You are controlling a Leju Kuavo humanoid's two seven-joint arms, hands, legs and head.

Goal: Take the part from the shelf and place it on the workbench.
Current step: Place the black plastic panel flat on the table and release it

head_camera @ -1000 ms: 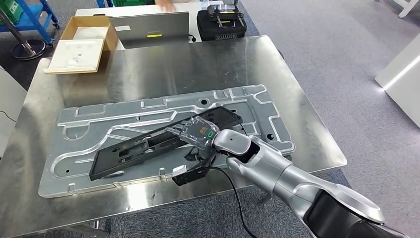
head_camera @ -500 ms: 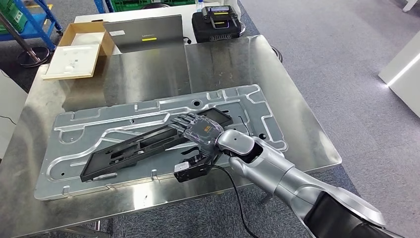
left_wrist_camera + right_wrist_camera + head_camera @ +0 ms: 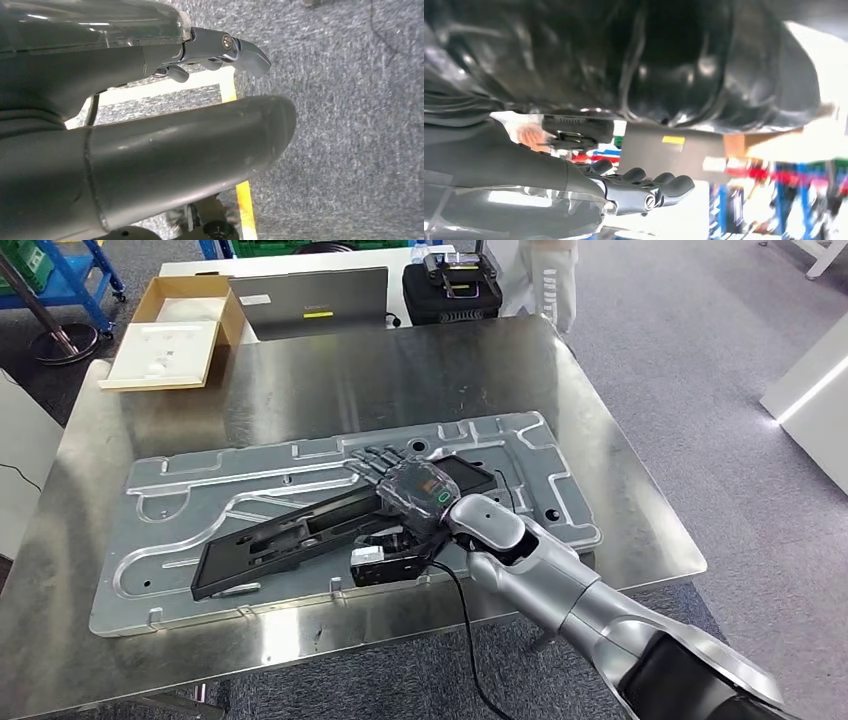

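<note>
A: Near edge first. Right hand (image 3: 415, 495)?

B: Silver arm comes in from near right. Hand lies flat over the long black plastic part (image 3: 330, 527), fingers (image 3: 375, 460) stretched out and apart, gripping nothing. Small black camera block just beneath the wrist.

A: Part's place?

B: Lying on the big embossed grey metal panel (image 3: 250, 480), which sits on the shiny steel workbench (image 3: 330, 380). Part runs from near left to far right.

A: Left hand (image 3: 150, 125)?

B: Hanging over grey carpet with a yellow floor line. Fingers seem to hold nothing; can't tell more.

A: Far side?

B: Open cardboard box with white insert (image 3: 170, 340) far left, grey laptop (image 3: 310, 300), black case (image 3: 452, 285), a person in white (image 3: 540, 275) standing beyond.
</note>
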